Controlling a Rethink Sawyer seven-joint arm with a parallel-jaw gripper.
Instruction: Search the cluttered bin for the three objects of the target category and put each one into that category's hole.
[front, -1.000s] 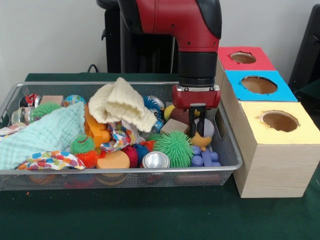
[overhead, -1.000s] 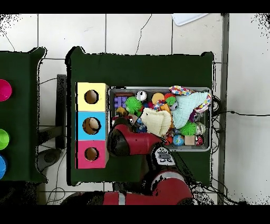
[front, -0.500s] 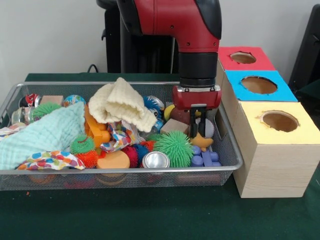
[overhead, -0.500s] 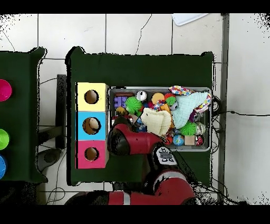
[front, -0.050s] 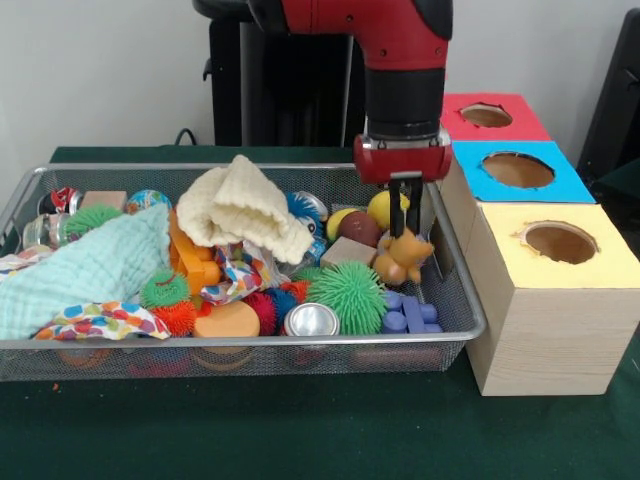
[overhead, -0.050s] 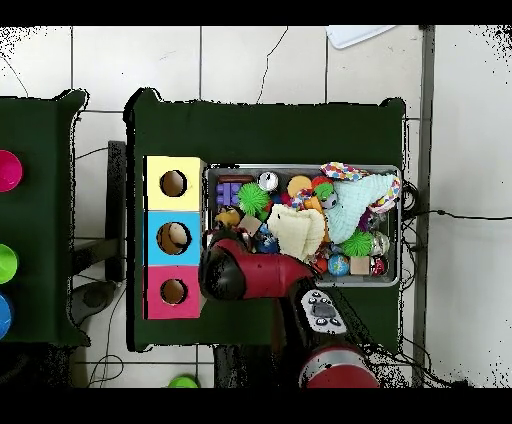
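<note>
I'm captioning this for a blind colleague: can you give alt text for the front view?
A red robot arm's hand holds a small orange teddy bear lifted above a wire bin crowded with spiky balls, cloths, cans and blocks. Beside the bin stands a wooden box with red, blue and yellow holed tops.

The bin (front, -0.050s: 470, 320) sits left of the boxes (front, -0.050s: 545, 300); the bear (front, -0.050s: 402, 258) hangs in the gripper (front, -0.050s: 405, 228) above the bin's right end.
</note>
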